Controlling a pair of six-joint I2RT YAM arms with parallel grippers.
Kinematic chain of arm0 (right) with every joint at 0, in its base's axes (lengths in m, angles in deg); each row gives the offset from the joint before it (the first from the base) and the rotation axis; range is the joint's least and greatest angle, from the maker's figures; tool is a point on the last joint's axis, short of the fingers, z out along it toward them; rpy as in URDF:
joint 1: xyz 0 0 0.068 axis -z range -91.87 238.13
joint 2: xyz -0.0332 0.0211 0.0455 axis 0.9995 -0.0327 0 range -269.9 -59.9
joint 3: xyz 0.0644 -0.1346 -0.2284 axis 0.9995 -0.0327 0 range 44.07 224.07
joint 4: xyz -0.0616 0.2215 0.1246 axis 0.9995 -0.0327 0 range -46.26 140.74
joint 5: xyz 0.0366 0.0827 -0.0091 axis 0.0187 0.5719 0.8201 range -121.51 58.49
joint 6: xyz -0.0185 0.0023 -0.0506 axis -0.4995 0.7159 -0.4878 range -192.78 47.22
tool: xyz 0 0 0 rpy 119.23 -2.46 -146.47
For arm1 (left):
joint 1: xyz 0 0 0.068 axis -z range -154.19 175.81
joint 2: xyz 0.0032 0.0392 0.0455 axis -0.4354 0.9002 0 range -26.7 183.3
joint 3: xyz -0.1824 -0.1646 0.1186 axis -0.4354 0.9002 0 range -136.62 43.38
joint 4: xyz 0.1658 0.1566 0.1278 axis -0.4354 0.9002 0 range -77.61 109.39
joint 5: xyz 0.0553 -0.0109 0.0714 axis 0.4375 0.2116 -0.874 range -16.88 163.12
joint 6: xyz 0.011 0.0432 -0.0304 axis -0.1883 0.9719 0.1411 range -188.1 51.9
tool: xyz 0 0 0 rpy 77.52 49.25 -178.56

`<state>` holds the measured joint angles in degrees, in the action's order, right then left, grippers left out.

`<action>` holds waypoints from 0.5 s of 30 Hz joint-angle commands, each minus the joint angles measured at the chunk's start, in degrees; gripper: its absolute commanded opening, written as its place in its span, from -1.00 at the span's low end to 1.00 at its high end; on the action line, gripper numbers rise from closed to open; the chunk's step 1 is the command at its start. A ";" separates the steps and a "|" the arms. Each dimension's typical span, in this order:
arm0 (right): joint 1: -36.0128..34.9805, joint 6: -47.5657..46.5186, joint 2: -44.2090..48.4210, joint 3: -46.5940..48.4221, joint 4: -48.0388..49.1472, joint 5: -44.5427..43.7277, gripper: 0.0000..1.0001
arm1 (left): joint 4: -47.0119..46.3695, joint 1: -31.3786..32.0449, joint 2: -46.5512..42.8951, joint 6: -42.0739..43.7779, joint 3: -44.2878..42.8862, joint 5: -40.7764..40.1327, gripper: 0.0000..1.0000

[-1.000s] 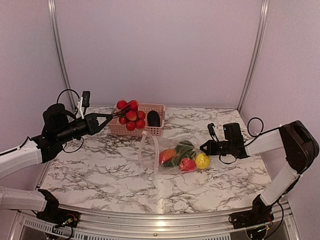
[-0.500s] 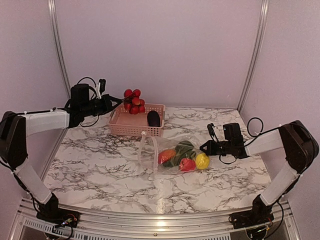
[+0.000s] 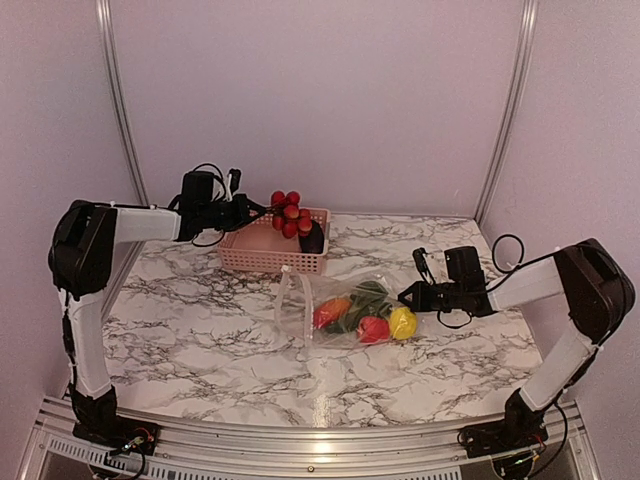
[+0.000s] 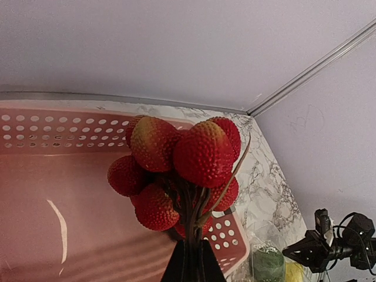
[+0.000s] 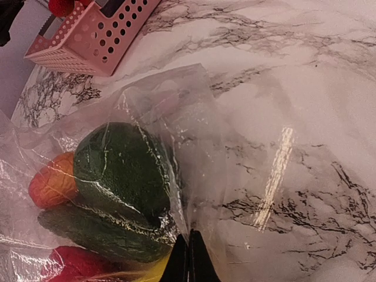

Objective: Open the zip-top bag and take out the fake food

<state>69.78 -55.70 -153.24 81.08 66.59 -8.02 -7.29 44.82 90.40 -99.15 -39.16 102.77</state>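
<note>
Basket (image 3: 262,262): pink, holding a dark eggplant (image 3: 313,238).
Left claw (image 3: 255,210): clamped on a red berry cluster (image 3: 291,214) above the basket.
Bag (image 3: 296,306): lay mid-table, holding remaining toy vegetables (image 3: 362,312).
Right claw (image 3: 405,296): pinched the bag's edge.

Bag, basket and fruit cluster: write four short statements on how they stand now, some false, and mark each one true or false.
1. The left gripper holds the red cluster above the pink basket. True.
2. The zip-top bag lies empty. False: a carrot, a lemon and green pieces are inside.
3. The right gripper is shut on the zip-top bag's plastic. True.
4. The eggplant sits in the bag. False: it lies in the pink basket.
</note>
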 commanded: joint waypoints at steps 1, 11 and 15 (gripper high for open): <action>0.61 -0.82 -1.28 1.78 -1.85 -0.20 -1.00 | 6.28 -1.62 5.44 0.19 -5.59 -1.77 -1.00; 0.60 -1.15 -1.14 1.87 -2.51 0.15 -1.00 | 16.05 -3.97 6.02 3.18 -9.59 -6.14 -0.19; 0.62 -1.67 -1.06 1.93 -2.91 0.11 -1.00 | 16.95 -3.98 0.70 5.11 -7.07 -7.75 0.05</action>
<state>69.78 -56.18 -153.46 81.54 66.05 -7.83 5.87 40.60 97.42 -96.98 -47.07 97.00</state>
